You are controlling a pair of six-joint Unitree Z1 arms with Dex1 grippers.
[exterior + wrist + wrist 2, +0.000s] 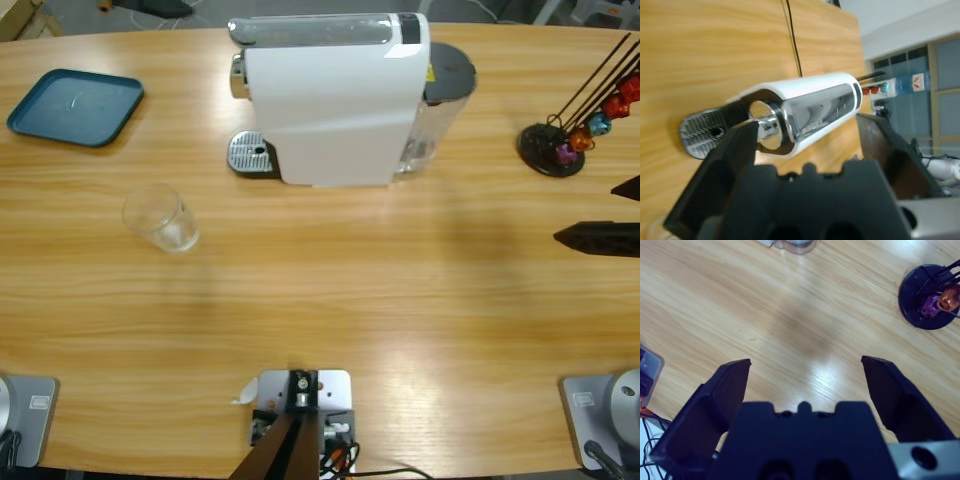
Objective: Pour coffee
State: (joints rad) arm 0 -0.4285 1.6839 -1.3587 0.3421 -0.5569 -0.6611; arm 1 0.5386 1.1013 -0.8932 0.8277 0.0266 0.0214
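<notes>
No coffee shows in any view. The white coffee machine stands at the back middle of the table, its metal drip tray on its left side with nothing on it. A clear glass stands on the wood left of the machine and looks empty. My left gripper is open and looks along the table at the machine's chrome spout and drip tray; a fingertip shows at the top left edge of the high view. My right gripper enters from the right edge, open over bare wood.
A teal tray lies at the back left. A black capsule stand with coloured capsules sits at the back right, just beyond my right gripper, also in the right wrist view. Bare wood stretches between glass and right gripper.
</notes>
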